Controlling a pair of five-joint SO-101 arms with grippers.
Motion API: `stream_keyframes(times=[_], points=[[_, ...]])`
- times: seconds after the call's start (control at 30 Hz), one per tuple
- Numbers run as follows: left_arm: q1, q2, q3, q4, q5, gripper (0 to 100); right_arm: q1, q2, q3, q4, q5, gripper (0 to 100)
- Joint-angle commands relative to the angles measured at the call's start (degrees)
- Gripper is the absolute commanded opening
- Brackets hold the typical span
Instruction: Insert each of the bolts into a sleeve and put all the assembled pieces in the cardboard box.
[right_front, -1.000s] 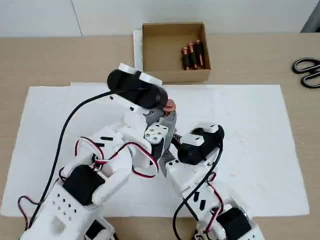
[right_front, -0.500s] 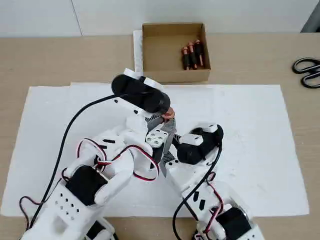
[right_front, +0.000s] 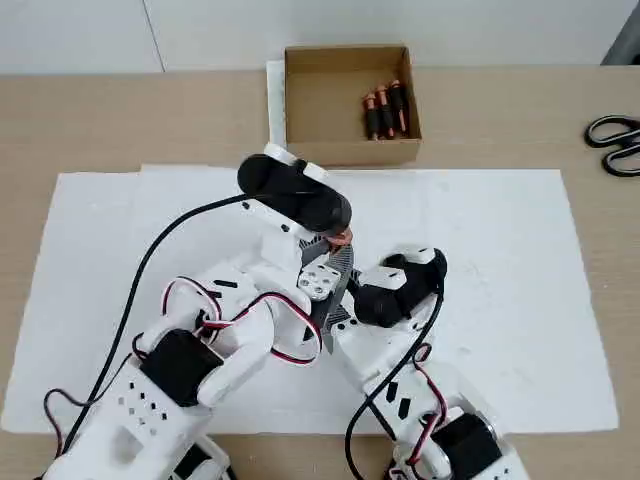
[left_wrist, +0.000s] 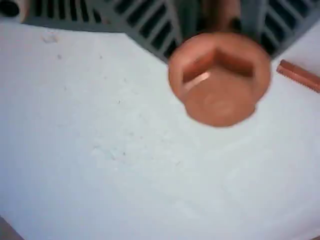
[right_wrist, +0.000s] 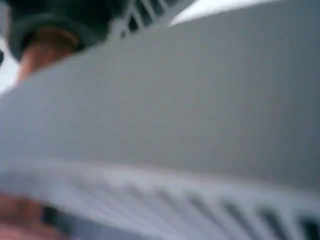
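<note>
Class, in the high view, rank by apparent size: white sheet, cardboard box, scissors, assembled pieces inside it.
1. white sheet
2. cardboard box
3. scissors and the group of assembled pieces look about alike, the scissors being cut off by the picture's edge.

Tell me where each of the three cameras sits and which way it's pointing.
High view: fixed above the table, looking down on the cardboard box, white sheet, left arm and right arm.
Left wrist view: on the left arm, facing down at the sheet; the left gripper grips a copper bolt, head toward the lens.
Right wrist view: on the right arm, close against a grey gripper part, something copper beyond it.
Shared: high and left wrist views both show the bolt and sheet.
</note>
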Motion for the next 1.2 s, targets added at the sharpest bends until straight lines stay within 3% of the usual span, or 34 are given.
stream_keyframes(times=[0.0,0.97,1.17], points=[[-0.3,0.4,-0.2,-1.3,-0.7,1,0.0,-0.4,-0.5,0.0,-0.2,0.4],[-0.3,0.4,1.9,2.0,-2.0,1,0.0,-0.5,-0.5,0.0,-0.2,0.4],[-0.5,0.3,1.7,5.3,-1.8,21,0.0,-0.5,-0.5,0.0,-0.2,0.4]])
